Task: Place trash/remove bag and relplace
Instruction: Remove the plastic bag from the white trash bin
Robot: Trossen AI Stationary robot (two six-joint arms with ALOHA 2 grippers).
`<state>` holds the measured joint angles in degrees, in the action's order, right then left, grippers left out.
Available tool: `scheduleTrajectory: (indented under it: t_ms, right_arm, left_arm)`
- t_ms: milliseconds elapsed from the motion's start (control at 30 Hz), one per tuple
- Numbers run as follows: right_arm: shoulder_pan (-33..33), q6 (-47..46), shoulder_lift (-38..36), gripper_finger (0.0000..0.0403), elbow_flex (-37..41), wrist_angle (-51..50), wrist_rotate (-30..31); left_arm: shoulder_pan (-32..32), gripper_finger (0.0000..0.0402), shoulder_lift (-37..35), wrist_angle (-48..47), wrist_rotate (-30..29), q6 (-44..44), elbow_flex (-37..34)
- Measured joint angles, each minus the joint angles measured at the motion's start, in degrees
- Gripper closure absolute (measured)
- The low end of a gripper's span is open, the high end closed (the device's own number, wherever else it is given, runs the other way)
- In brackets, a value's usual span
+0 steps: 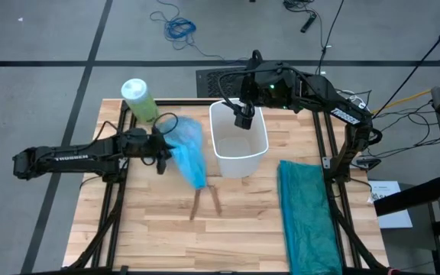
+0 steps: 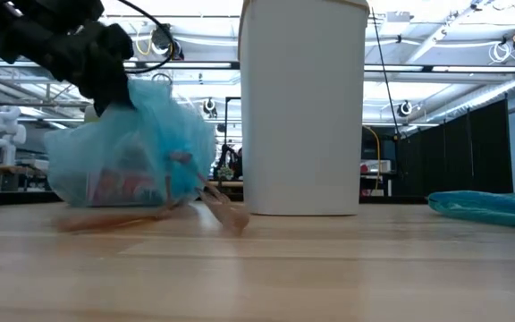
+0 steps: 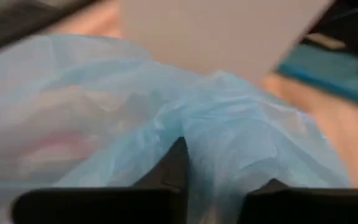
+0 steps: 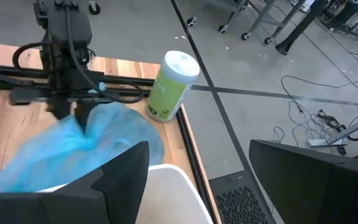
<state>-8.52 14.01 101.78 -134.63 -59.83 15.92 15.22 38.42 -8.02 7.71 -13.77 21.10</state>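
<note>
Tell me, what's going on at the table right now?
Left tool pinching the neck of the filled blue bag, beside the white bin. Right tool open above the bin. Spare teal bag lying apart. Nothing blocking.

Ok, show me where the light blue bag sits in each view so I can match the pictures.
High view: the light blue bag lies left of the white wastebasket, the left gripper on its top.
Low view: the bag is at left on the table.
Left wrist view: it fills most of the picture.
Right wrist view: it is at lower left.
Shared landmark: the white wastebasket beside it.
</note>
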Motion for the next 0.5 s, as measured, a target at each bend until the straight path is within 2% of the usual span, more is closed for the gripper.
scheduleTrajectory:
  t_ms: [100,167,333,500]
  right_arm:
    - [-0.01,-0.03,0.00,0.0133,0.00,-0.04,0.00]
    - [-0.01,-0.03,0.00,0.0133,0.00,-0.12,0.00]
    - [0.01,-0.03,0.00,0.0133,0.00,-0.37,0.00]
    - [-0.01,0.06,0.00,0.0133,0.00,-0.64,0.00]
  left_arm:
    - [0.00,0.0297,0.10,1.06,5.49,-4.39,0.00]
    - [0.01,0.0258,0.18,2.05,7.16,-5.42,0.00]
    - [0.00,0.0177,0.16,7.99,7.18,-3.99,0.00]
    - [0.01,0.0143,-1.09,12.66,4.65,2.99,0.00]
